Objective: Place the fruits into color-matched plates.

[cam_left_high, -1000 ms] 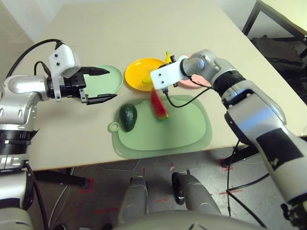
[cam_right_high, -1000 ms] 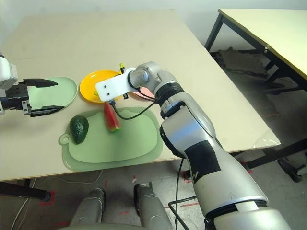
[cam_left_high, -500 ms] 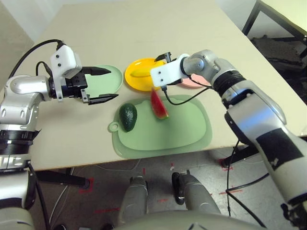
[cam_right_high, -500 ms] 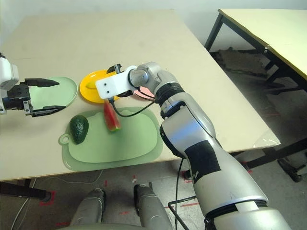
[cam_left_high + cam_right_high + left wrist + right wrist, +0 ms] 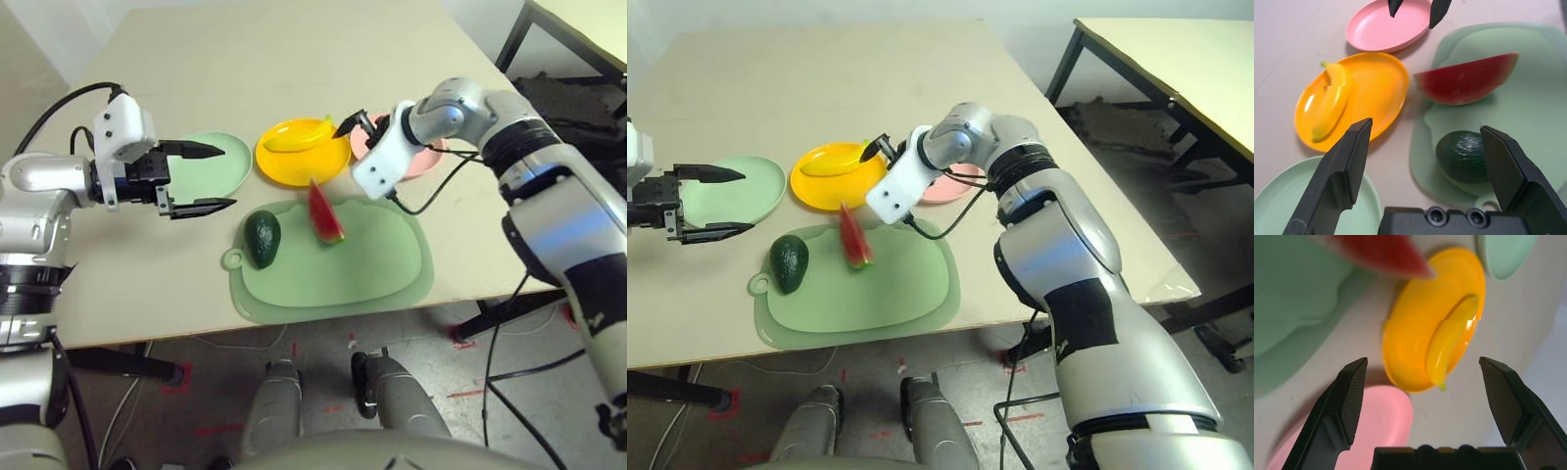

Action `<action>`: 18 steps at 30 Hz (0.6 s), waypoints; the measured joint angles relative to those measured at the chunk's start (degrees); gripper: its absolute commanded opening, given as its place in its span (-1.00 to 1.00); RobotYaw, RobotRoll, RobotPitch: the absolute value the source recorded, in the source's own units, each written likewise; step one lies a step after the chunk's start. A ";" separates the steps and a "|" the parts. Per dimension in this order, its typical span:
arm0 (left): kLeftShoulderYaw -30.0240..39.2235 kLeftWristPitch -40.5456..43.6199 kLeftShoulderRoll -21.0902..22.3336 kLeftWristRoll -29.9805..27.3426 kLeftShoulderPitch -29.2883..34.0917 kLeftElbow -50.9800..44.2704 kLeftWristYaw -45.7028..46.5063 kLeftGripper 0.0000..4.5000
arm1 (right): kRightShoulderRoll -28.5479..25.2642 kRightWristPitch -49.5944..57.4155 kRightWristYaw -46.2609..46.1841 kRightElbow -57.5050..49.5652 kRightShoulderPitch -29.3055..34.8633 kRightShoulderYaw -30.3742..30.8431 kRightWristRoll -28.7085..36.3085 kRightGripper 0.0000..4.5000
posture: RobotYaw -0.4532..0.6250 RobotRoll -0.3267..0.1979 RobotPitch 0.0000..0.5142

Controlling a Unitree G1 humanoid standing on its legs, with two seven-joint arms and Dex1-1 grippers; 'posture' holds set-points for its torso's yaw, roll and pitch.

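banana (image 5: 295, 138) flat in yellow plate (image 5: 269, 166), lengthwise left-right

Silver, rounded arm shells with black joint bands and a black patch on the right forearm (image 5: 563, 318), white wrist blocks, black cables looping from each wrist, and pointed black jaws with small screws at the base

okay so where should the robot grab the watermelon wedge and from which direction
Probably across the two flat red faces of the watermelon wedge, near its middle, coming down from above. It stands on edge on the cutting mat, so those broad sides are exposed and roughly parallel for two fingers. The open right gripper hovers nearest; the avocado sits apart, leaving room.
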 measured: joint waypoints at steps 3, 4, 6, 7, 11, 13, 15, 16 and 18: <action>0.00 -0.16 0.01 -0.04 0.02 -0.01 -1.20 1.00 | -0.08 8.27 8.42 -1.68 -0.03 -5.38 7.14 0.98 | -0.11 0.25 -0.53; 0.00 -0.25 0.04 -0.04 0.03 -0.01 -1.63 1.00 | -0.29 10.68 11.10 -2.68 -0.02 -6.55 9.01 0.98 | -0.11 0.25 -0.53; 0.00 -0.79 0.08 -0.03 0.06 0.00 -2.58 1.00 | -0.67 17.07 15.97 -5.30 0.12 -8.81 11.99 0.98 | -0.12 0.25 -0.52; 0.00 -1.25 0.10 -0.02 0.06 0.01 -3.17 1.00 | -0.70 21.96 18.08 -6.80 0.27 -10.01 13.47 0.98 | -0.12 0.25 -0.52; -0.01 -2.39 0.10 0.00 0.05 0.03 -5.02 1.00 | -1.37 40.06 22.61 -14.24 3.04 -12.72 16.93 0.98 | -0.13 0.25 -0.49; -0.01 -2.39 0.10 0.00 0.03 0.00 -5.56 1.00 | -1.37 52.46 24.08 -19.09 5.15 -13.21 17.99 0.98 | -0.12 0.25 -0.48; -0.03 -2.33 0.10 -0.01 -0.02 -0.06 -6.08 1.00 | -1.21 67.46 25.35 -24.50 6.62 -13.64 19.36 0.98 | -0.13 0.25 -0.47; -0.02 -2.31 0.11 -0.02 -0.03 -0.06 -6.27 1.00 | -1.21 76.08 26.16 -28.66 7.34 -13.85 20.08 0.98 | -0.13 0.25 -0.47; -0.04 -2.32 0.16 0.01 -0.18 -0.04 -6.70 1.00 | -1.48 88.86 27.49 -36.66 8.62 -13.87 21.51 0.98 | -0.13 0.25 -0.47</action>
